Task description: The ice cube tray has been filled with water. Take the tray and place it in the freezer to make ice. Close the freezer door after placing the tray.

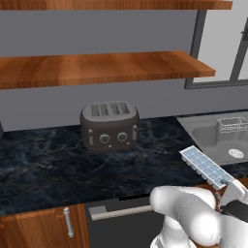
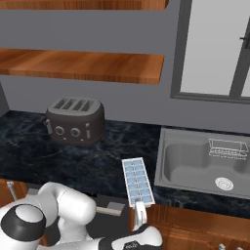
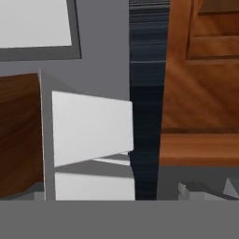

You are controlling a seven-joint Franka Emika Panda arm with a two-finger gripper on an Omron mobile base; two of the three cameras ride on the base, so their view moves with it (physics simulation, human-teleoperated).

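early going: ice cube tray [image 2: 137, 180] held in claw above dark counter's front edge, near sink. still to do: carrying to freezer, shutting door.

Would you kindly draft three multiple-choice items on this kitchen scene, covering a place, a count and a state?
1. Where is the ice cube tray?
A. in the sink
B. in the claw, above the counter's front edge
C. on the wooden shelf

2. How many slots does the toaster have?
A. two
B. four
C. six

3. How does the ice cube tray sit?
A. flat, compartments up
B. upside down
C. standing on end

Key: 1 B, it is held up in the claw above the counter's front edge; 2 B, four slots show on top; 3 A, pale-blue squares face up.
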